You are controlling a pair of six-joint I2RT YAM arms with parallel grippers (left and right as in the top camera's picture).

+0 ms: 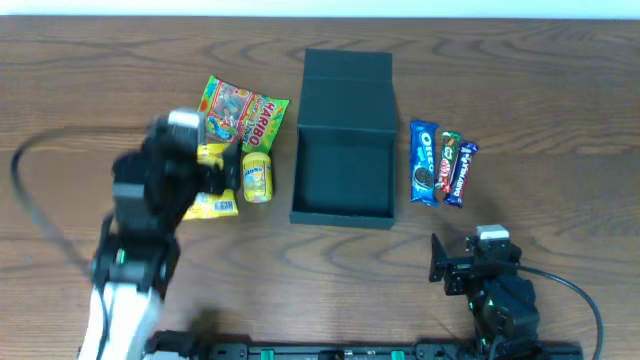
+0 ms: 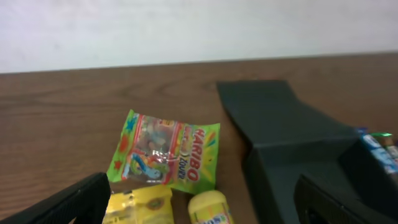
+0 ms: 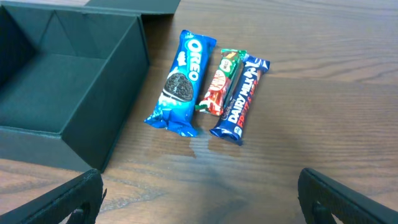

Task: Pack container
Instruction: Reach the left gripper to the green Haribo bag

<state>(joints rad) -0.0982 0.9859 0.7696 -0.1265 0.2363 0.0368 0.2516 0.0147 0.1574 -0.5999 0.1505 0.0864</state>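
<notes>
The dark teal container (image 1: 343, 205) stands open in the middle of the table, its flap lid (image 1: 347, 75) folded back; it looks empty. It also shows in the left wrist view (image 2: 292, 149) and the right wrist view (image 3: 68, 93). Left of it lie a green Haribo bag (image 1: 242, 115), a yellow packet (image 1: 213, 205) and a small yellow tub (image 1: 257, 175). Right of it lie an Oreo pack (image 1: 425, 162), a KitKat (image 1: 446, 160) and a Dairy Milk bar (image 1: 461, 172). My left gripper (image 2: 199, 208) is open above the yellow packet (image 2: 140, 208) and tub (image 2: 208, 208). My right gripper (image 3: 202, 199) is open and empty, near the front edge.
A black cable (image 1: 30, 200) loops over the table at the far left. A pale wall (image 2: 199, 28) rises behind the table's back edge.
</notes>
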